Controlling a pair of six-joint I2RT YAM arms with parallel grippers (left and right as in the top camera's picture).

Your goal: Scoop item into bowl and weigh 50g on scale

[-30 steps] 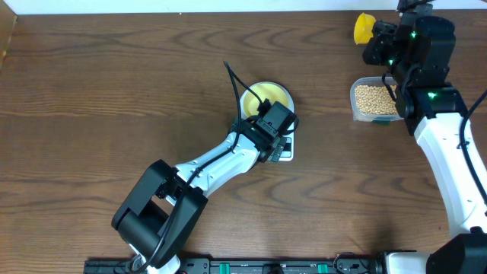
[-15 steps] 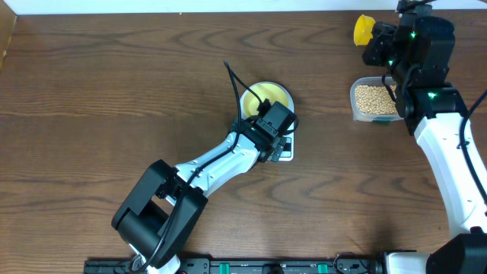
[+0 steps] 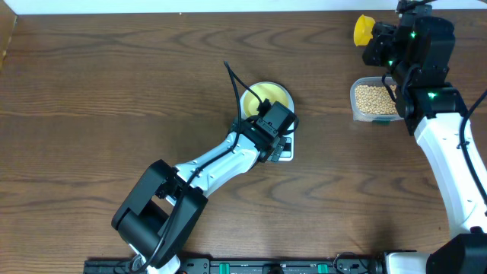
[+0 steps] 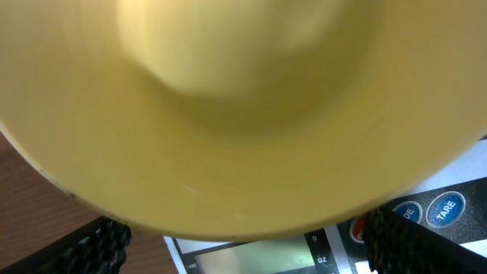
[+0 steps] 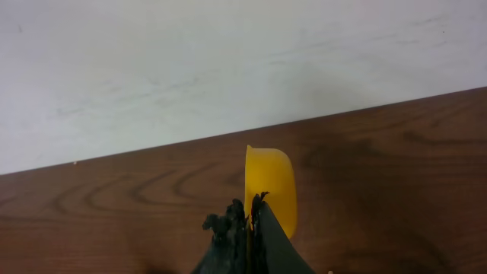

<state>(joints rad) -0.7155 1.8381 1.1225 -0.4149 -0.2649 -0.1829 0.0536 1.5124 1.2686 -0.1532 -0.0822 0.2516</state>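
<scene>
We see a counter [image 3: 114,91] of dark brown wood, its grain plain, its finish dull with a low sheen. The bowl [image 4: 243,114] looks like smooth pale-yellow plastic, softly glossy. The scale [image 4: 472,183] is white plastic with shiny buttons. The scoop [image 5: 274,186] is smooth bright-yellow plastic, the container [image 3: 354,110] clear plastic, and the beans [image 3: 371,99] matt tan.

You see a robotics lab test station: a dark wood-grain worktop [image 3: 99,84] against a plain white wall [image 5: 228,61], a white-and-black left arm [image 3: 217,164] and right arm [image 3: 449,164] based at its near edge, a digital scale [image 3: 286,152] mid-worktop.
</scene>
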